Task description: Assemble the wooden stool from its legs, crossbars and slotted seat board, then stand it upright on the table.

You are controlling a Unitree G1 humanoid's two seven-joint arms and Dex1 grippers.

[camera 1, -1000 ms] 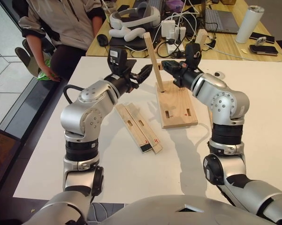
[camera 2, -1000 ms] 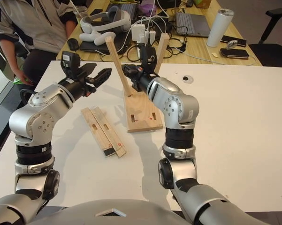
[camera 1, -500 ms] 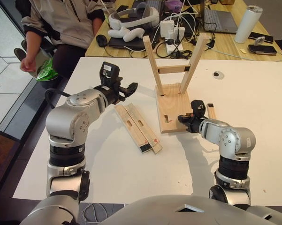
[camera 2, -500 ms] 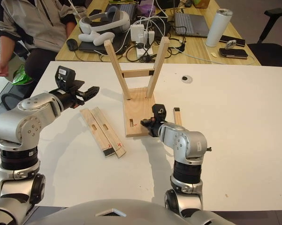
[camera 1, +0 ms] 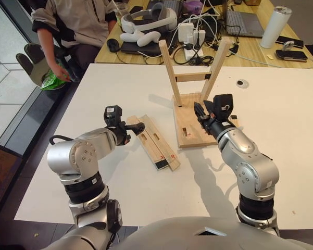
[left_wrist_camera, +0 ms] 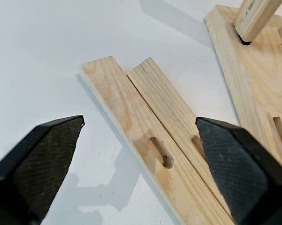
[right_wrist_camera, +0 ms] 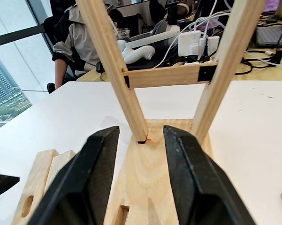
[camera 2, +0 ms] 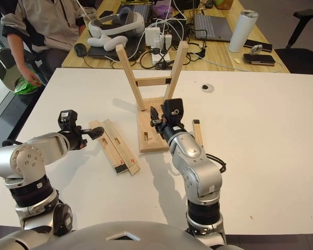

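Stool half built: a pale wooden leg pair with crossbar is seated in the flat slotted seat board at frame centre, where the right gripper is held spread-fingered. Two loose slotted wooden legs, left of centre, are faced by the left gripper, fingers parted. One is judged due for gripping next.

Left gripper spread wide above two touching slotted wooden pieces

The white table is brightly, evenly lit from overhead. Soft shadows are cast on it beside the upright legs. Daylight is admitted through windows behind.
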